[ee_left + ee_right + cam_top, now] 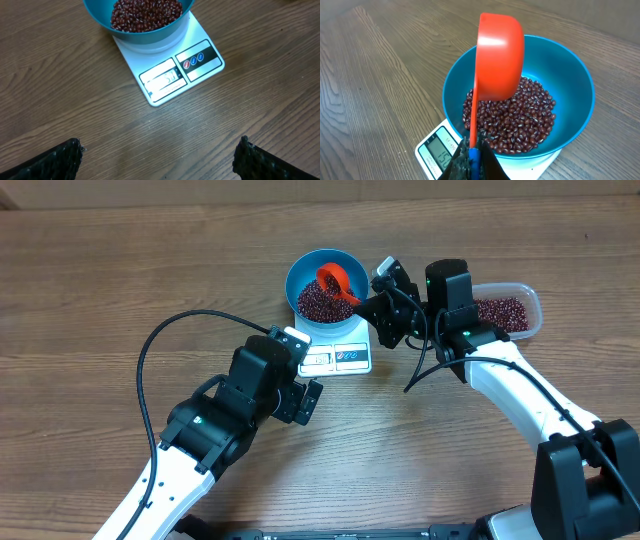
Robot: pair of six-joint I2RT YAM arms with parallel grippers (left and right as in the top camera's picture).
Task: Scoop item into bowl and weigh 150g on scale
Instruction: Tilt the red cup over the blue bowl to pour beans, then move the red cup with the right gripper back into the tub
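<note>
Small dark maroon beans heaped in round deep blue bowl atop flat white rectangular scale. Over them, orange-red plastic scoop tipped sideways, handle pinched in right gripper. Clear plastic tub at 3 o'clock. At 7 o'clock, left gripper, fingers spread wide.

A brown wood-grain tabletop fills all three views, its streaked grain running left to right from overhead. Soft, even light leaves a faint sheen.

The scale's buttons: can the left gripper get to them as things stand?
Probably yes. The left gripper, open, faces the scale with only bare table between; the blue bowl sits behind the buttons.
</note>
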